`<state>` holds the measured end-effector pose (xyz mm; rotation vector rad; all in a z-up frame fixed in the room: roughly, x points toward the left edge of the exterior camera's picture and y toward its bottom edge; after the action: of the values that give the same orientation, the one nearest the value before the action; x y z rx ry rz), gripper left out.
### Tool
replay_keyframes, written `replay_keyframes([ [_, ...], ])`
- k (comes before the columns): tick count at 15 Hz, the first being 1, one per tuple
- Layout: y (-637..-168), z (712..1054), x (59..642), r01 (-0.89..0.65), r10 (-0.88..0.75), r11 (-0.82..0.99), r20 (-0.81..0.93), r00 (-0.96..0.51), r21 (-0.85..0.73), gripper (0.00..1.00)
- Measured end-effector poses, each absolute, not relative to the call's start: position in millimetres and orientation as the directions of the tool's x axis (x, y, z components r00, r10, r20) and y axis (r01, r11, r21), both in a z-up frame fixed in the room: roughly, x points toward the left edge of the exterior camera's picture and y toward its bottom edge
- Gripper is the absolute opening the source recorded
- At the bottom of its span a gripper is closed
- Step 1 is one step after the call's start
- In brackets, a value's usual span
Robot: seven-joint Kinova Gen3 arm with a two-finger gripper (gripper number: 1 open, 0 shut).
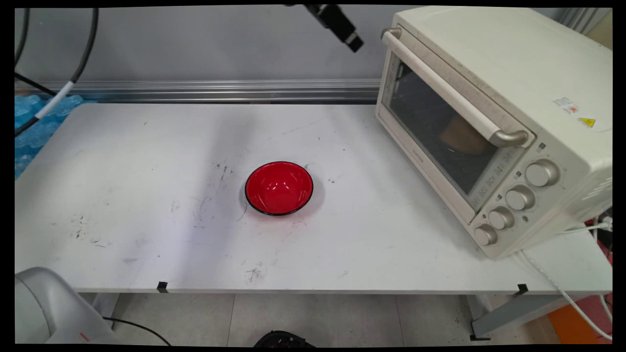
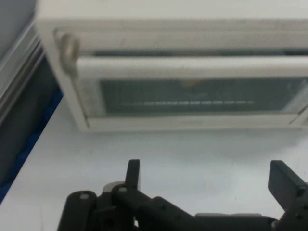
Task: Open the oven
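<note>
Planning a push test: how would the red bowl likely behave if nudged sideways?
The red bowl looks glossy, so probably slippery to grip. It sits low and wide on the table, so it would likely slide rather than tip. Likely rigid and light.

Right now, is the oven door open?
No, the oven has its glass door shut flush against its front, with the handle running across the top.

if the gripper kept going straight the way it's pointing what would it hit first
Most likely the toaster oven: the open gripper faces its closed glass door and handle. It might meet the table first.
</note>
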<state>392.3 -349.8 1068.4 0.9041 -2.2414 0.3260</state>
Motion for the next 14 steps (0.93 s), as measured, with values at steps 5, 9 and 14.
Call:
replay_keyframes([
  [5,-369,1069,354,-0.650,-0.466,0.760,0.702,-0.539,0.005,1.00],
  [9,-385,1065,327,-0.628,-0.440,0.778,0.705,-0.557,-0.011,1.00],
  [14,-405,1056,295,-0.623,-0.434,0.782,0.697,-0.571,-0.024,1.00],
])
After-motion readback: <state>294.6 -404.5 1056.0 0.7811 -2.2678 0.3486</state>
